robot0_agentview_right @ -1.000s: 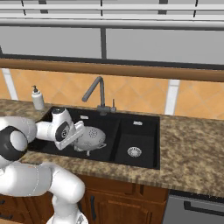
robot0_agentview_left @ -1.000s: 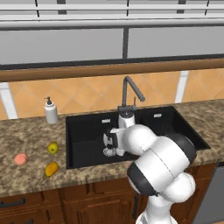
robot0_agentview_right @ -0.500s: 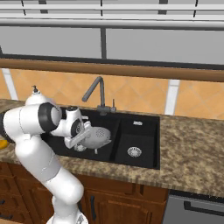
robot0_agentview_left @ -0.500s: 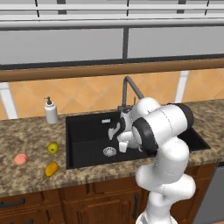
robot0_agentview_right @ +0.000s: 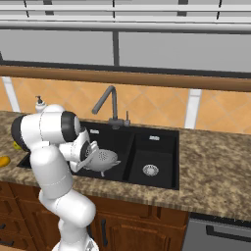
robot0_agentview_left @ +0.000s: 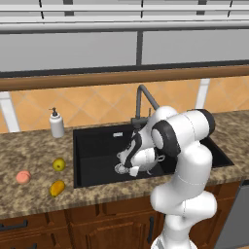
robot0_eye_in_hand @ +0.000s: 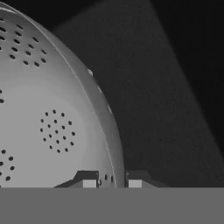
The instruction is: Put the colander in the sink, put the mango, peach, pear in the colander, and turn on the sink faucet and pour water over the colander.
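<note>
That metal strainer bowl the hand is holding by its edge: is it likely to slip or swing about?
Probably a little. The hand pinches just the thin rim of the colander, so the smooth, rigid-looking metal could pivot or slide. It hangs tilted over the sink, and its rounded bottom suggests it may rock once set down.

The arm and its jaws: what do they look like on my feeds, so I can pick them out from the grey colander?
The arm is glossy white, built of rounded, bulbous segments with dark grey to black bands at the joints. No cables show. In the hand view the gripper shows two small dark finger tips with pale squarish pads.
</note>
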Controlling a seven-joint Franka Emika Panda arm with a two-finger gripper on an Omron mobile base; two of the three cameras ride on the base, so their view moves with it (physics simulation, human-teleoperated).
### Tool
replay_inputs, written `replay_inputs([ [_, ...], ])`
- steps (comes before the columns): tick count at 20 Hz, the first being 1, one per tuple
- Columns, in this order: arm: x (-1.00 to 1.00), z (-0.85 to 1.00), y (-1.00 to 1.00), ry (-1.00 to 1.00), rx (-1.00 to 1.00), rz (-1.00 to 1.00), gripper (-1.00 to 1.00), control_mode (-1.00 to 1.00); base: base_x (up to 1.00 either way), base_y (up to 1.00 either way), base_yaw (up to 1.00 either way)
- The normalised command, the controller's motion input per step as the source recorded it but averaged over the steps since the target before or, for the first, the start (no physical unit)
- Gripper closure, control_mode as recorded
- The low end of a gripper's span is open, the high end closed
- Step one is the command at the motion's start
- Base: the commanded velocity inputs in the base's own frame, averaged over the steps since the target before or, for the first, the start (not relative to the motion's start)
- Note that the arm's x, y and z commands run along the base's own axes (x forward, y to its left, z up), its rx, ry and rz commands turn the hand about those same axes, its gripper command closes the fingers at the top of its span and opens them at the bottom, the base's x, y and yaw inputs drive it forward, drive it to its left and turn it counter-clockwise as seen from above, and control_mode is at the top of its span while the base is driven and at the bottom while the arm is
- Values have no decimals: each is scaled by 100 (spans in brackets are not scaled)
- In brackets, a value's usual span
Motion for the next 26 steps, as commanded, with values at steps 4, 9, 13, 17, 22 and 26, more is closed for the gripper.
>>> replay_inputs([
  [4,11,-24,19,0,0,-35,100,-100,0,0,0],
  [9,38,-57,5,0,0,-38,100,-100,0,0,0],
  [13,51,-66,51,0,0,-34,100,-100,0,0,0],
  [17,42,-56,95,0,0,-34,100,-100,0,0,0],
  [22,15,-36,100,0,0,-27,100,-100,0,0,0],
  [26,10,-44,100,0,0,-25,100,-100,0,0,0],
])
